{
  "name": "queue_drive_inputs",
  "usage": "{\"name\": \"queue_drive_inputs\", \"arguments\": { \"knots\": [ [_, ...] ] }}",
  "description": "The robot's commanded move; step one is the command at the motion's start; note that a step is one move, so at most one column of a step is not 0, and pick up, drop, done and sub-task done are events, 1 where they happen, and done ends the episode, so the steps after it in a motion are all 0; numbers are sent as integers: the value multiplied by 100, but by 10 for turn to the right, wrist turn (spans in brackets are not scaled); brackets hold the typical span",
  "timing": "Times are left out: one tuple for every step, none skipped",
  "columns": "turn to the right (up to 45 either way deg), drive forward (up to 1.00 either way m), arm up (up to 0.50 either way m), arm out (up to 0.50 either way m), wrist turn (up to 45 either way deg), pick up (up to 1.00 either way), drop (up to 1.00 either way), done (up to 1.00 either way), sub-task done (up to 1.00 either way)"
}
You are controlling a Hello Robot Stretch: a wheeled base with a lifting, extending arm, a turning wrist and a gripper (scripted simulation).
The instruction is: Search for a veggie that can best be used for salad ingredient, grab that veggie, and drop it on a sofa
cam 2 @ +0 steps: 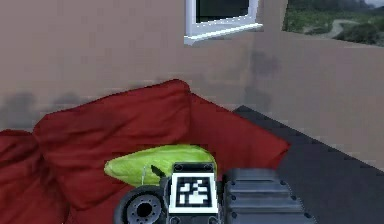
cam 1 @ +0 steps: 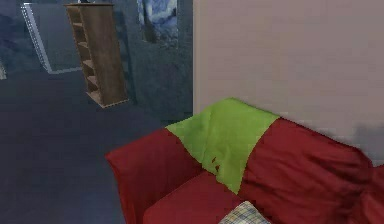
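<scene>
At the jaws, a green veggie [cam 2: 142, 165] lies against the red sofa [cam 2: 120, 120].

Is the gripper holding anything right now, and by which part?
It cannot be told: the gripper is at a green thing seen against the red sofa.

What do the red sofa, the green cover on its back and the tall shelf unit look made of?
Red sofa: soft matte fabric upholstery, judging by its rounded, creased cushions. Green cover: thin cloth, it drapes over the backrest. Shelf unit: brown wood-look boards, probably wood or laminate.
</scene>
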Motion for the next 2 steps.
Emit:
{"name": "queue_drive_inputs", "arguments": {
  "knots": [
    [0,0,0,30,0,0,0,0,0],
    [0,0,0,0,-450,0,0,0,0]
  ]
}}
